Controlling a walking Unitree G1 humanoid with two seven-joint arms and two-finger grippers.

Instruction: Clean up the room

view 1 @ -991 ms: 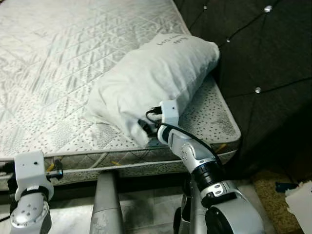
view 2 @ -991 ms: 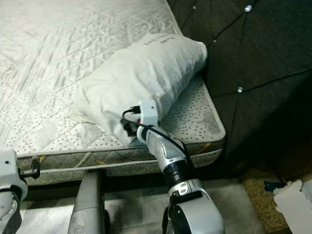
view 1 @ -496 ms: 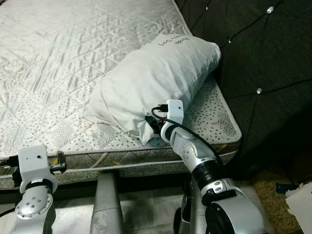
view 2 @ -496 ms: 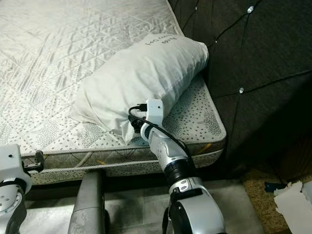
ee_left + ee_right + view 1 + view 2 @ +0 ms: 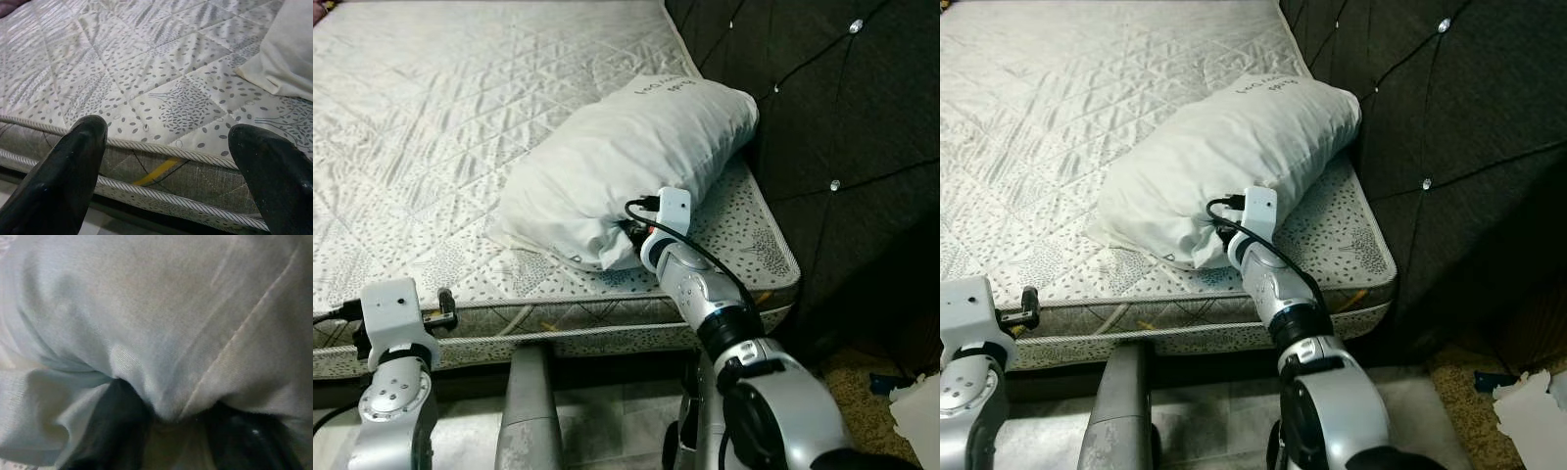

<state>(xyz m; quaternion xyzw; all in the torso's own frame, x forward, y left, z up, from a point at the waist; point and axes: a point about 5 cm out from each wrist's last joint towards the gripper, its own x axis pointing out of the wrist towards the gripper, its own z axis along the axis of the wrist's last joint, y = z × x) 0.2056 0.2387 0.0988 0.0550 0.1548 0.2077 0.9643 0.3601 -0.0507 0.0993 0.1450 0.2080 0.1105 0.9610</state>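
From the head, your right gripper pinches the near corner of the pillow, which lies on the mattress against the headboard. Left wrist: your left gripper gapes wide, empty, at the near mattress edge. Right wrist: fabric bunches between both fingers; push the pillow gently and keep the pinch deep.

Right end effector tips under pillow
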